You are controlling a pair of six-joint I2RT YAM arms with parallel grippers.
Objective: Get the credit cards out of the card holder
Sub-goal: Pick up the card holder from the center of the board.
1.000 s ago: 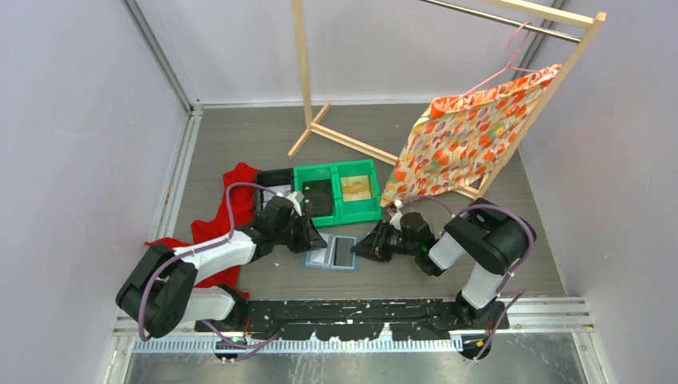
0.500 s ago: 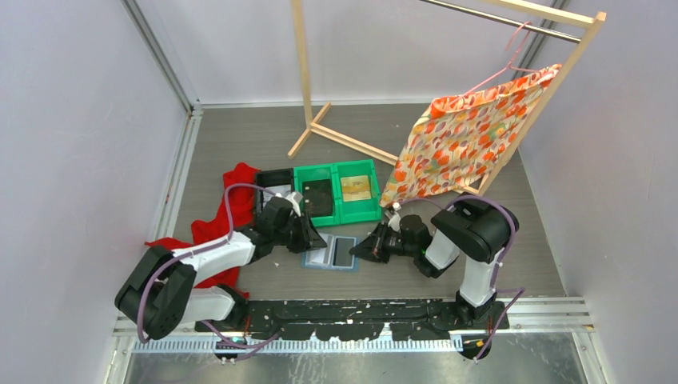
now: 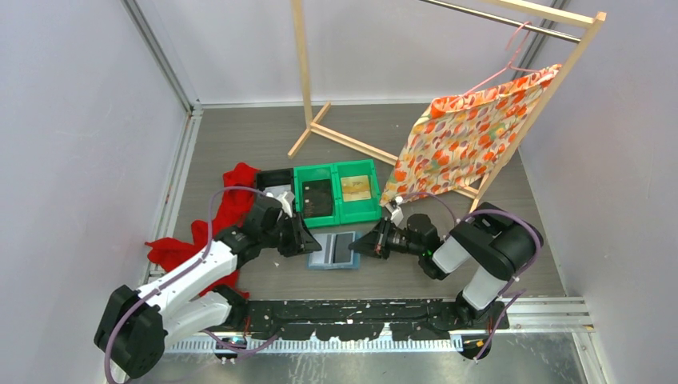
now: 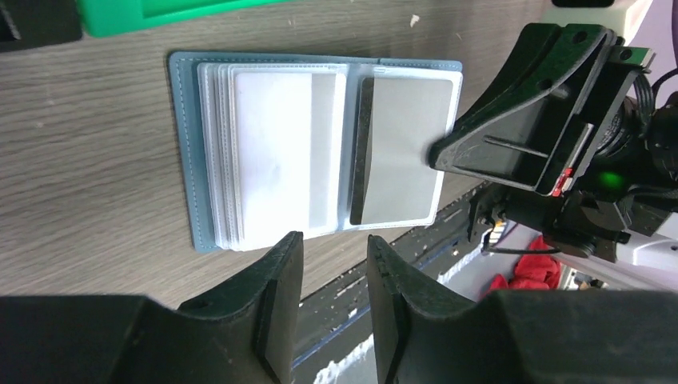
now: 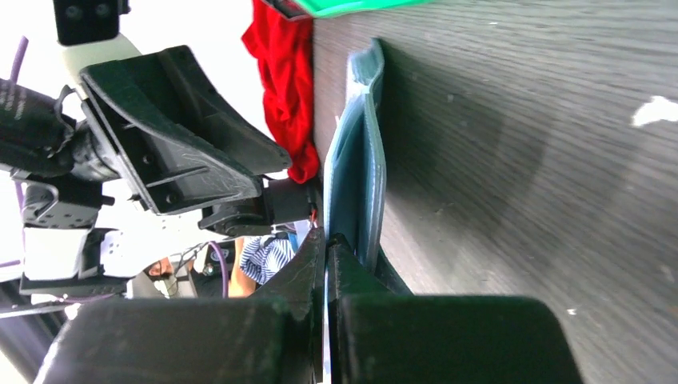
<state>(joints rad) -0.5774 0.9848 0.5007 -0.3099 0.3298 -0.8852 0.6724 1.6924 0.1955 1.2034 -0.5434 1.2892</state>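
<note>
Right wrist, right claw [image 5: 326, 242] pinched shut on grey card [image 4: 404, 152] — left claw [image 4: 334, 246] part-open, empty.

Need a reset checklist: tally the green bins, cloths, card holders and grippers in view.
Green bins: 2, left bin, right bin
Cloths: 2, red cloth, patterned cloth
Card holder: 1
Grippers: 2, left gripper, right gripper
Total: 7

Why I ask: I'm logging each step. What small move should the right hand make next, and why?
Probably draw the right hand straight back, away from the card holder. It is shut at the holder's right edge, seemingly pinching the grey card, which sits in its pocket; the left hand hovers open nearby.
</note>
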